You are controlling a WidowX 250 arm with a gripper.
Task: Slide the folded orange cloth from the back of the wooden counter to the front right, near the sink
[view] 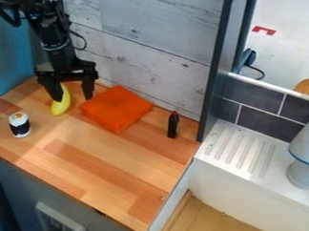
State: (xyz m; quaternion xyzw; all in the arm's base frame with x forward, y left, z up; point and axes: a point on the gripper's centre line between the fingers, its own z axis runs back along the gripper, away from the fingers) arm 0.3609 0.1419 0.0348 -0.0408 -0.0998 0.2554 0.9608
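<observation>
1. Nearest, close to the left corner of the worktop (104, 168), a small white-and-black roll (19, 127) stands upright; its dark band looks the surest place to take it.
2. A slim dark bottle (172, 126) with a red top stands near the far right corner, probably easy to tip.
3. Toward the far left edge lies the yellow banana (60, 106), likely light, stiff and smooth; its thick middle, taken crosswise, should roll least.
4. The gripper (72, 91) has its fingers wide apart, holding nothing, one beside the banana's upper end.
5. The folded orange cloth (117, 109), apparently soft, lies near the back edge.
</observation>
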